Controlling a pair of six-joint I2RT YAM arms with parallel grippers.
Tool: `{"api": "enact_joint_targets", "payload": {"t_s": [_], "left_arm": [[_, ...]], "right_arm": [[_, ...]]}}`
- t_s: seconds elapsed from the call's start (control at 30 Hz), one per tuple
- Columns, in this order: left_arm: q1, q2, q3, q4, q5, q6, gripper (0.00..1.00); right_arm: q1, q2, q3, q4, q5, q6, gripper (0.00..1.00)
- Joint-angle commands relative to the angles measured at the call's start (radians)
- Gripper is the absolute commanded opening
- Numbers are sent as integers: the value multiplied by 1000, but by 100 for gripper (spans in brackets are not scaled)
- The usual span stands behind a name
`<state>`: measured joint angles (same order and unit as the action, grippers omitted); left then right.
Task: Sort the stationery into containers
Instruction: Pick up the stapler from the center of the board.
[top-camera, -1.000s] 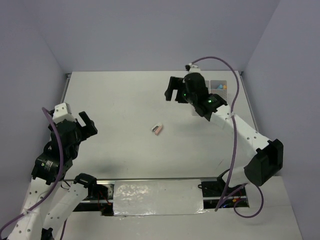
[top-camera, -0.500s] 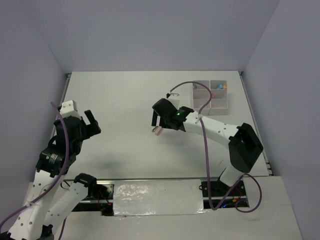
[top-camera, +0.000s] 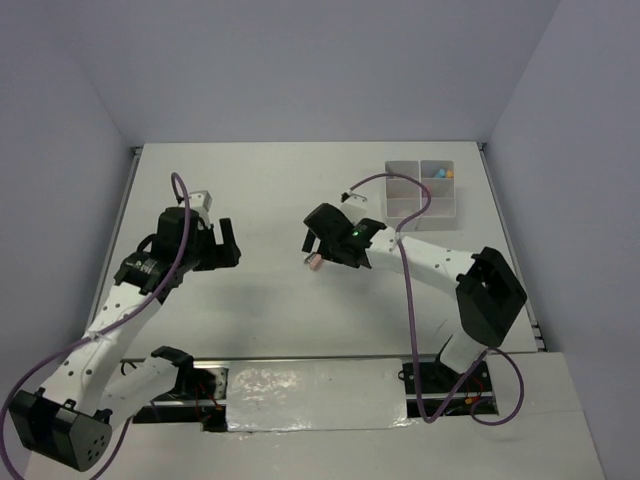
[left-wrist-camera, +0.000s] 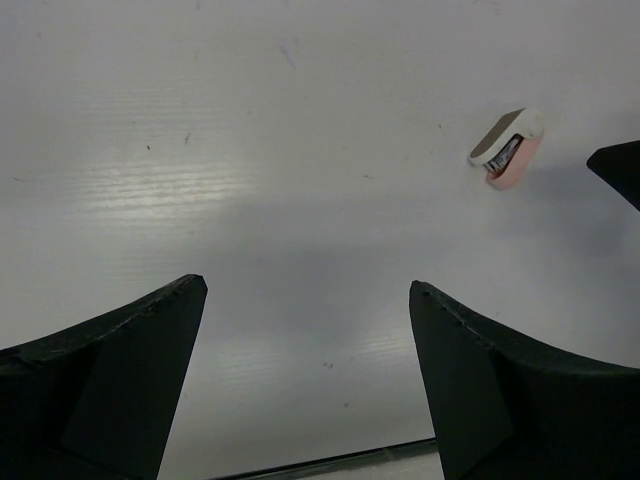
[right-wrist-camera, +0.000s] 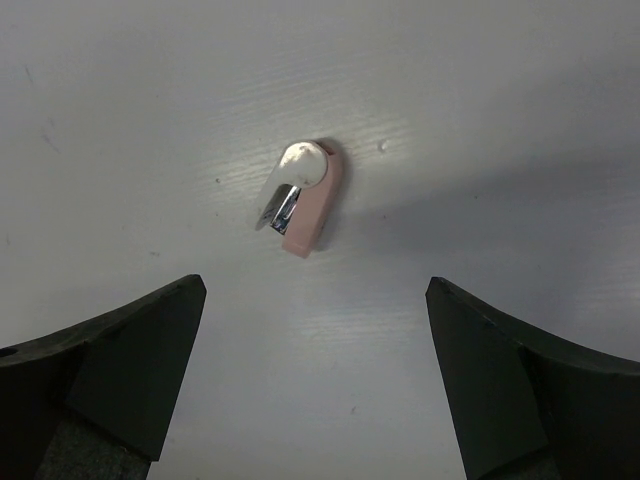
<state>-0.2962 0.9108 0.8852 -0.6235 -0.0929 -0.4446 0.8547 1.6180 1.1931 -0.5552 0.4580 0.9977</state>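
Right pincer (right-wrist-camera: 313, 283), spread wide, partly hides the pink stationery piece (right-wrist-camera: 310, 205) from above; left pincer (left-wrist-camera: 307, 283) gapes empty.

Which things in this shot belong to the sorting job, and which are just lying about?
Part of the job:
- pink and white stationery piece, loose on the table
- divided box, with coloured pieces in it
- right hand, open, just above the loose piece
- left hand, open, off to one side

Just lying about:
- purple cables
- silver strip at the near edge

pink-and-white piece (right-wrist-camera: 305, 200) lies flat, well apart from the divided white box (top-camera: 402, 206) at far right
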Motion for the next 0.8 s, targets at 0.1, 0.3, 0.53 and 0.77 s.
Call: {"api": "enact_joint_targets", "payload": {"t_s": [0.1,0.3,0.53,0.77], "left_arm": [[25,-39,6,40,2,1,98],[6,-44,-9,48,45,3,98],[-3,-13,-3,44,58,6,97],[-6,-20,-5,50,68,9,98]], "right_arm": [[4,132,129,-87,16,152,100],[6,221,122,-25,-19,185,100],[9,282,134,17,-54,168,96],[13,345,168,38,-61,160,93]]}}
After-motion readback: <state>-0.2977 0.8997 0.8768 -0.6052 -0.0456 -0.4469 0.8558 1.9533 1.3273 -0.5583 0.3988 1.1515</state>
